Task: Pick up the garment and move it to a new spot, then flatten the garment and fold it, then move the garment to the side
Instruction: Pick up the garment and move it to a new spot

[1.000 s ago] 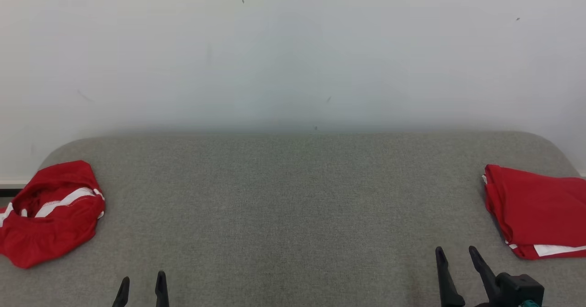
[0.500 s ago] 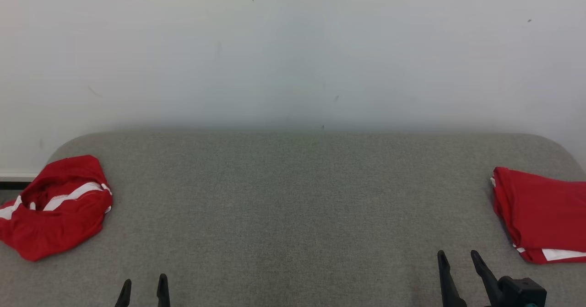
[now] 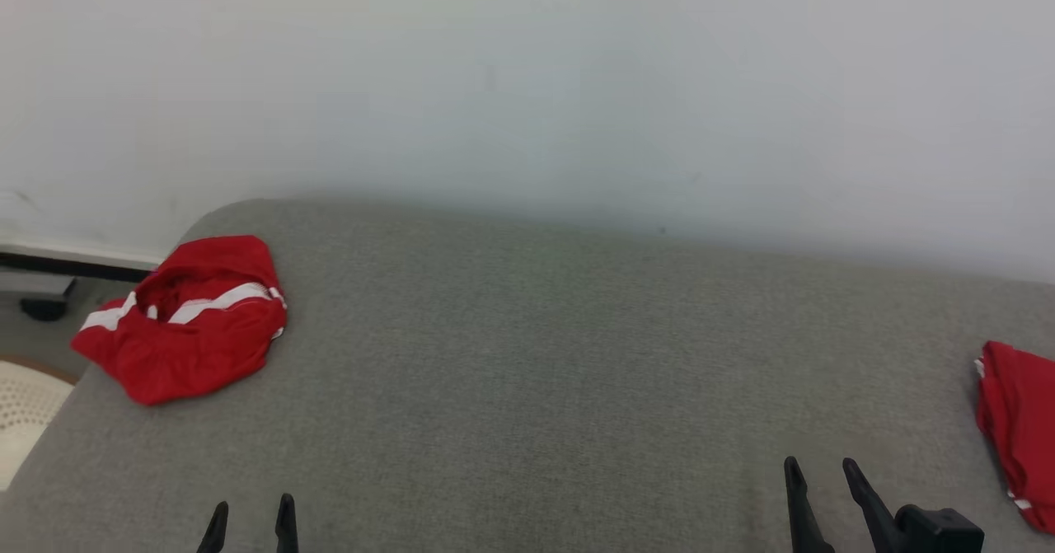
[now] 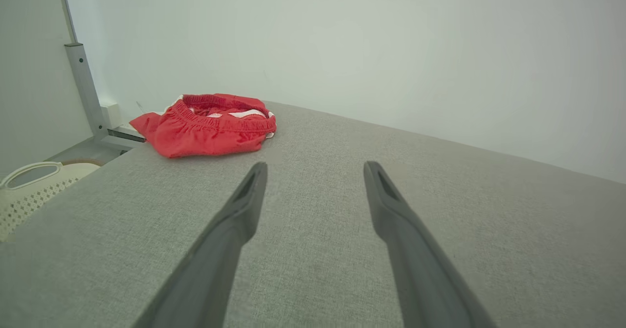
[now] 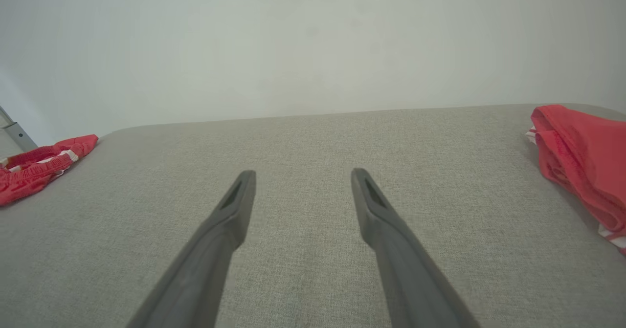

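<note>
A: Garment [image 3: 185, 322], crumpled red, lies at the left middle of the head view on the grey surface [image 3: 536, 372]. Pickup hasn't started.
B: Left end effector [image 3: 252, 508] and right end effector [image 3: 820, 466] gape wide, empty. Next, likely: reach left and pinch the waistband [image 4: 222, 121].

Both arms are being carried left as the robot turns, low over the near edge of the grey padded surface [image 3: 527, 355]. The left gripper [image 3: 253, 503] sits over the surface's near-left part, with just two dark tips poking up, spread apart and nothing between them. The right gripper [image 3: 820, 462] is over the near-right part and shows more of itself: both long fingers [image 5: 381, 220] plus the dark block [image 3: 940, 528] behind them, leaning a bit left. Its jaws are wide apart too, and empty. From the wrist cameras each pair points out fairly flat toward the surface's far edge, not touching it as far as I can tell.
</note>
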{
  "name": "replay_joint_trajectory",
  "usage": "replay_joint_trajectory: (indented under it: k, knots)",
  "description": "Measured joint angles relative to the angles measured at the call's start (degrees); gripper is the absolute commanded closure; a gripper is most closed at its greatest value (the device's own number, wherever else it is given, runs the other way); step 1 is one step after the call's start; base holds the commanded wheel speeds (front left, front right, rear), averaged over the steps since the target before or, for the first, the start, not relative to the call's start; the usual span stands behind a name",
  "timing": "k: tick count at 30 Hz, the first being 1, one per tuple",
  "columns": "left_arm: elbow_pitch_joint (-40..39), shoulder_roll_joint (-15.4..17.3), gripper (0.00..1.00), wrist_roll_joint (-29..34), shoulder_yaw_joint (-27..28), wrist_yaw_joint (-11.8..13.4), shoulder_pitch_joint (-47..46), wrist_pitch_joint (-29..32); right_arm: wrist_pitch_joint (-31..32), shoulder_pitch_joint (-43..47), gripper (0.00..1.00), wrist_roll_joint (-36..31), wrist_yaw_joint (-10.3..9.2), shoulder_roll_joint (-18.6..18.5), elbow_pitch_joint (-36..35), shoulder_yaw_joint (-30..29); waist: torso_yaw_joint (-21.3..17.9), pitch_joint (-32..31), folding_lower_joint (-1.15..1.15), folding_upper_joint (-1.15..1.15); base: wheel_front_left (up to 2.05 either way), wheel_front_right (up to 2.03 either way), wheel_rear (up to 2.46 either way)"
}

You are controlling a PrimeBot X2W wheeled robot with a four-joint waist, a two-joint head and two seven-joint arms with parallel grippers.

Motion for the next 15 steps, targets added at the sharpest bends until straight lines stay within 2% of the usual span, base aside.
replay_joint_trajectory:
  k: [9, 15]
  knots:
    - [-0.3, 1.2, 0.00, 0.4, 0.3, -0.1, 0.2, 0.0, -1.8, -0.8, 0.00, 2.0, 0.00, 0.0, 2.4, 1.1, 8.9, -0.1, 0.00, 0.00, 0.00, 0.00, 0.00]
    - [-3.5, 1.1, 0.00, -0.1, 4.0, 0.4, 1.6, 0.0, -2.2, -4.2, 0.00, 2.2, 0.00, 0.0, 3.3, 3.6, 14.7, 0.3, 0.00, 0.00, 0.00, 0.00, 0.00]
